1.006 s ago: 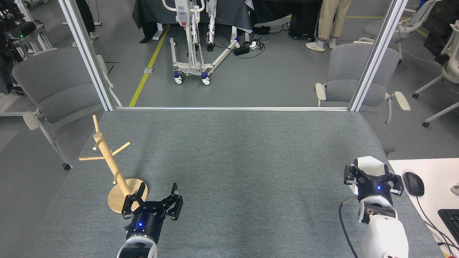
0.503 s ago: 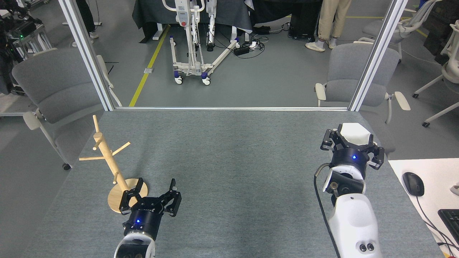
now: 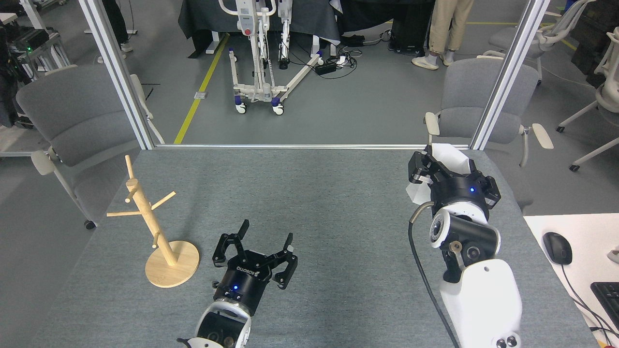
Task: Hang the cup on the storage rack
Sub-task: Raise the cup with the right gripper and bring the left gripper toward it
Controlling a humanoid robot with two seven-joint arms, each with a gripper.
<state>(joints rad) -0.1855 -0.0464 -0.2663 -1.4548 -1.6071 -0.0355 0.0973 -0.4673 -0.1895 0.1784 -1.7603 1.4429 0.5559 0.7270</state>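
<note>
Head view: right gripper [image 3: 447, 166] clamped around white cup [image 3: 452, 155], raised over far right part of grey table [image 3: 314, 193]. Left gripper [image 3: 263, 241] spread wide, holding nothing, low near front edge. Storage rack [image 3: 154, 227] upright at left, well apart from cup, pegs bare.

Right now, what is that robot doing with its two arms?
The robot's right gripper is shut on a white cup, held up over the far right side of the grey table. The wooden storage rack stands on the left with bare pegs. The left gripper is open and empty beside it. The cup is not hung yet.
</note>
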